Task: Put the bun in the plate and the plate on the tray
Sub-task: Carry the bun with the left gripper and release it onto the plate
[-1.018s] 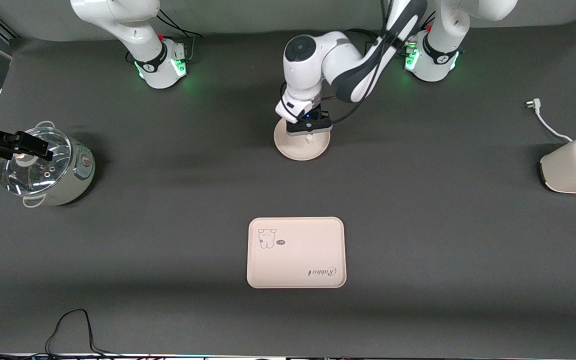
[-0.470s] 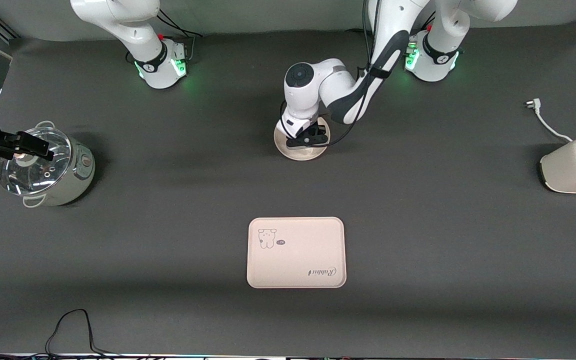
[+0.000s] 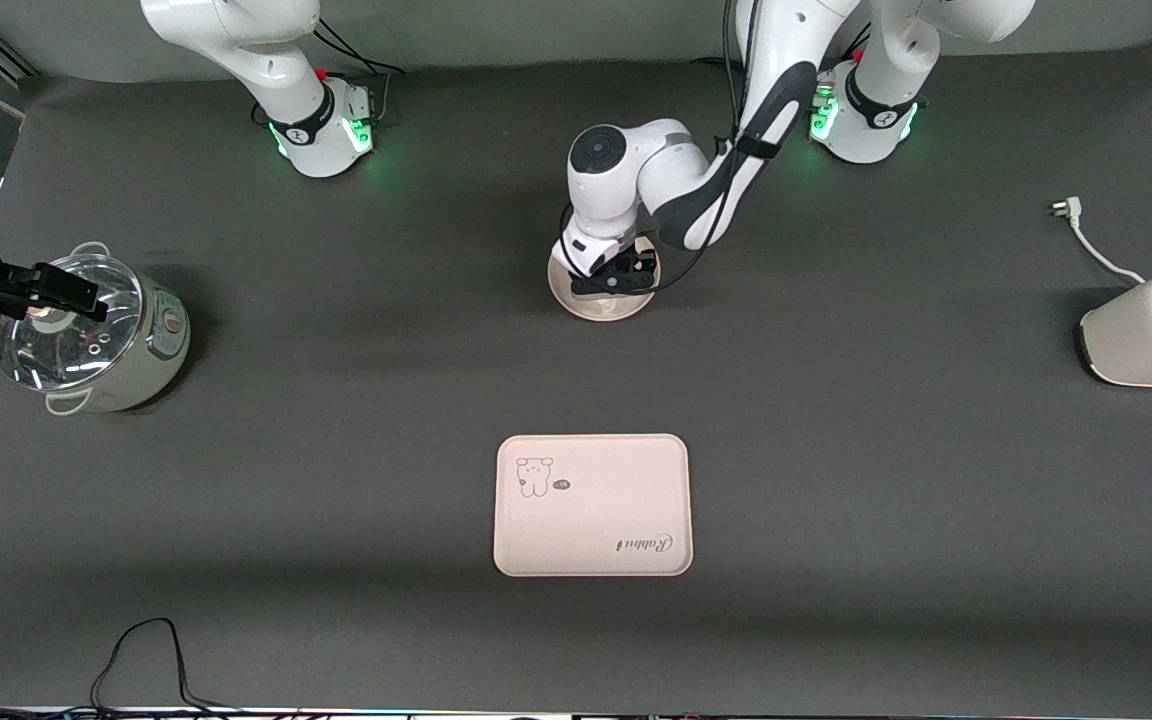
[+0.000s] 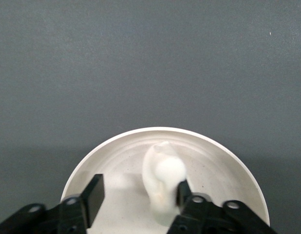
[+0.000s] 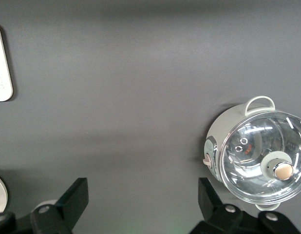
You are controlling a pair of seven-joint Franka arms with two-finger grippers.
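Your left gripper (image 4: 136, 197) is sitting low in the plate (image 3: 603, 303) with the bun (image 4: 162, 183) resting on the dish.

Its fingers are parted, one pad (image 4: 183, 191) touching the bun, the other clear, so judge the first step nearly done: you are needing a lift-off, then a rim grasp to carry the plate to the tray (image 3: 593, 505), nearer the camera. The bun is looking smooth and soft, the plate matte and shallow. Your right gripper (image 5: 141, 200) is waiting open, high above the table.
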